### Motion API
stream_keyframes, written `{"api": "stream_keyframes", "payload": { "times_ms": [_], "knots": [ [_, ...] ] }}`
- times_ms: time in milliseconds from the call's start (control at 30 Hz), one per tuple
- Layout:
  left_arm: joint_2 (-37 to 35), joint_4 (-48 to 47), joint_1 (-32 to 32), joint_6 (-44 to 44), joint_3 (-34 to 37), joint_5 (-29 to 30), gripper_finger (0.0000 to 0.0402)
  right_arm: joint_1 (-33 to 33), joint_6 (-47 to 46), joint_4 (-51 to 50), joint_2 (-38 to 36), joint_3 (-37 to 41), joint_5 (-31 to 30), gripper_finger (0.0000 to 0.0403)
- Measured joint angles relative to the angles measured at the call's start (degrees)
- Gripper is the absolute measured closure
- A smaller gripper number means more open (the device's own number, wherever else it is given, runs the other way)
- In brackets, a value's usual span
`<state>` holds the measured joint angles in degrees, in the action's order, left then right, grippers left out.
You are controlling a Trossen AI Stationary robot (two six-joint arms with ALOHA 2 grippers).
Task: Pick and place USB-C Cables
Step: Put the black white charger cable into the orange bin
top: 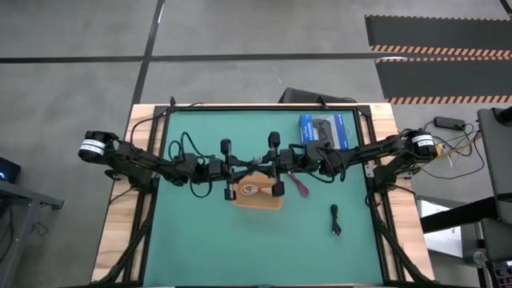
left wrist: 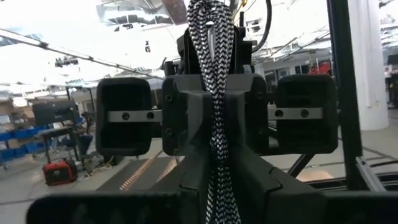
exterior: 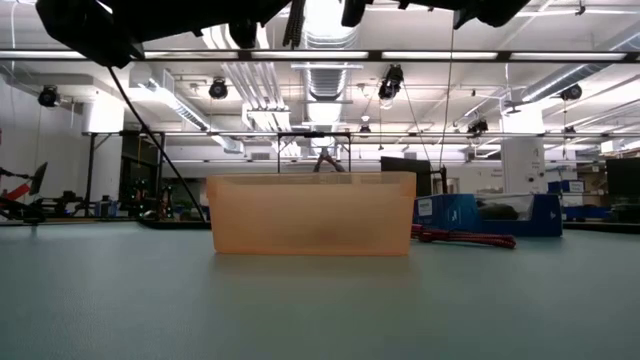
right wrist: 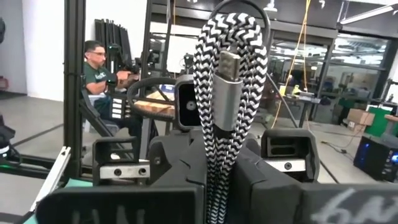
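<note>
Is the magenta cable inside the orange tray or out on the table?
Out. The high view shows the magenta cable lying on the green mat just beside the orange tray; the low view shows it flat on the table beside the tray wall.

The orange tray hid its own contents in the low view, but from above the white bundle inside it was plain to see. The braided silver-grey cable ran off the bottom edge of both wrist views. Whether the left gripper gripped that cable could not be told.
</note>
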<state>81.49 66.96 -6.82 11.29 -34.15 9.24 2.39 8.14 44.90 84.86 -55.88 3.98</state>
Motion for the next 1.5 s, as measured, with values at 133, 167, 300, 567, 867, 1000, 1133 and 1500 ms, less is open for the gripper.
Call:
{"api": "stream_keyframes", "payload": {
  "times_ms": [133, 167, 300, 567, 867, 1000, 1133, 1500],
  "knots": [
    [0.0, -0.3, 0.0, -0.5, 0.2, -0.2, 0.0321, 0.0, -0.1, -0.3, 0.0, 0.0, 0.5, 0.0387],
    [0.0, -0.2, 0.0, -0.8, 0.3, -0.2, 0.031, 0.1, -0.1, -0.6, 0.0, 0.0, 0.5, 0.0388],
    [-0.5, -0.5, 0.0, -2.0, 1.1, -0.1, 0.0256, 0.1, -0.2, -1.8, 0.0, 0.0, 0.6, 0.0388],
    [-8.2, -15.1, 0.0, -1.9, 2.5, 0.1, 0.0183, 0.1, -3.2, -7.7, -3.2, 0.0, 0.6, 0.0389],
    [-22.1, -35.9, 0.0, -1.9, 2.5, 3.1, 0.0176, 0.1, -9.2, -36.9, -4.6, -10.1, 0.5, 0.0389],
    [-26.3, -39.1, 0.0, -1.9, 2.7, 9.6, 0.0176, 0.1, -12.4, -51.1, -3.0, -16.7, 0.4, 0.0389],
    [-27.6, -39.4, 0.0, -1.9, 2.7, 11.1, 0.0176, 0.1, -15.7, -61.4, -1.0, -22.2, 0.3, 0.039],
    [-28.1, -39.1, 0.0, -1.9, 2.7, 15.6, 0.0176, 0.1, -20.7, -78.3, 9.2, -34.7, 0.5, 0.039]
  ]
}}
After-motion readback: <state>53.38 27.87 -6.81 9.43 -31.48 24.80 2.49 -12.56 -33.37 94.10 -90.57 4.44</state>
